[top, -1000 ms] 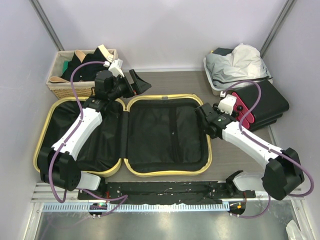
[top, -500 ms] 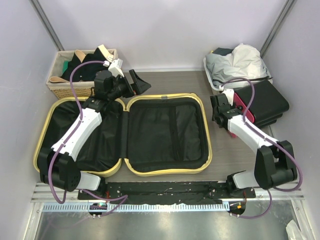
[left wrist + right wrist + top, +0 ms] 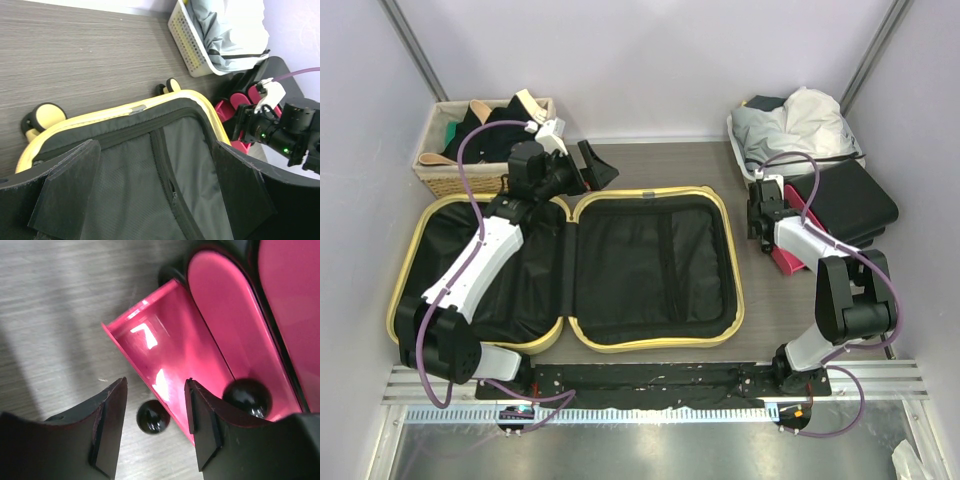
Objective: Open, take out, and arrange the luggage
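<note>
light: bright, even | shadows: soft | glare: pink shell | focus: mostly sharp

Both arms look alike: the left arm and the right arm wear glossy white shells between chunky black joints, and each trails a thin purple cable. Flat matte-black fingers end them. Tiny green lights glow on the right wrist.
</note>
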Robot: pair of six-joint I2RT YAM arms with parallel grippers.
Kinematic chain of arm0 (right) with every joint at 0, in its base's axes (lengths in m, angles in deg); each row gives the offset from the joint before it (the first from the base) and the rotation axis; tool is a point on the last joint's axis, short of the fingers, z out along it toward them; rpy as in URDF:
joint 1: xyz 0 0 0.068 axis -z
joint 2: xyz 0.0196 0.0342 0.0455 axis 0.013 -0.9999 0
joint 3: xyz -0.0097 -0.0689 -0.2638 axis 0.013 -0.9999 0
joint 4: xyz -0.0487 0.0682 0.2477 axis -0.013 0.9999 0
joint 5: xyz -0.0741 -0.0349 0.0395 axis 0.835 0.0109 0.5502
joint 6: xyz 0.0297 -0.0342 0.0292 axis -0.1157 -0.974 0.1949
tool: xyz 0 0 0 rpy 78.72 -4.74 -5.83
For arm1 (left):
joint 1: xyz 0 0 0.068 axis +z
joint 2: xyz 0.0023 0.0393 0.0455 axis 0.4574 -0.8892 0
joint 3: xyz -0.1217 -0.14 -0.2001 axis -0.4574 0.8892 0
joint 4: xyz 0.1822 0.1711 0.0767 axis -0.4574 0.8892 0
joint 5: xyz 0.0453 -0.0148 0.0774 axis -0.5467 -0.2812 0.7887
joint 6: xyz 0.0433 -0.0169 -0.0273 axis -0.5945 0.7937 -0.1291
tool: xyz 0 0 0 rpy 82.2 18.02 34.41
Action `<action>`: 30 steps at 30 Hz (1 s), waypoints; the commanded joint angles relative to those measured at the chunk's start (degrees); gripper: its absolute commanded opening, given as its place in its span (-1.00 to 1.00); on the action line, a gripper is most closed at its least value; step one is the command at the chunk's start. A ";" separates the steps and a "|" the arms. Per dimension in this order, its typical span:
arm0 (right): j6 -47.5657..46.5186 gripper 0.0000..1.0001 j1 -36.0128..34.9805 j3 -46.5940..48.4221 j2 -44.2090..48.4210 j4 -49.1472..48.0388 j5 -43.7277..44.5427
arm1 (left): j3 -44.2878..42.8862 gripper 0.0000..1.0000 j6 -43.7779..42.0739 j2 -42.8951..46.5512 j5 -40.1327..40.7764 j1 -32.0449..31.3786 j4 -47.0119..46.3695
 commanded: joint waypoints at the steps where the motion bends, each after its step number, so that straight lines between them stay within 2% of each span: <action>1: -1.84 0.12 1.06 0.76 -0.15 -3.31 -4.13 | -1.34 0.99 -1.88 1.73 1.20 0.16 -0.25; 7: 1.23 0.08 1.06 -0.65 -1.65 -1.38 -10.19 | -2.04 0.99 -3.98 1.99 2.43 0.25 1.07; 10: 4.56 0.00 1.06 -0.91 -1.13 -0.41 -15.18 | -2.75 0.99 -6.00 2.51 4.89 0.69 3.35; 11: 5.54 -0.12 1.06 -1.35 -0.34 -0.32 -17.21 | -2.66 0.99 -6.97 2.78 5.94 1.13 4.05; 13: 8.17 -0.20 1.06 -1.79 0.63 -0.31 -22.21 | -1.87 0.99 -7.94 3.74 7.00 1.92 4.67; 16: 9.59 -0.24 1.06 -1.96 2.04 0.03 -24.26 | 0.67 0.99 -9.52 5.06 9.28 3.94 6.17; 19: 10.03 -0.20 1.06 -1.00 3.79 2.40 -22.86 | 2.43 1.00 -11.72 6.73 12.53 6.40 9.06; 22: 10.12 -0.01 1.06 0.58 7.04 4.77 -21.45 | 4.54 0.99 -13.74 8.22 16.57 11.21 13.97; 25: 10.29 0.09 0.97 2.16 11.42 6.10 -21.54 | 7.62 0.99 -13.39 9.54 17.81 16.23 16.09; 26: 10.38 0.17 0.97 2.86 12.49 6.36 -21.63 | 8.41 0.99 -13.48 9.81 18.51 19.64 16.97; 30: 10.30 0.28 0.97 4.27 17.15 7.33 -22.41 | 11.14 0.99 -17.08 10.60 25.54 22.75 20.49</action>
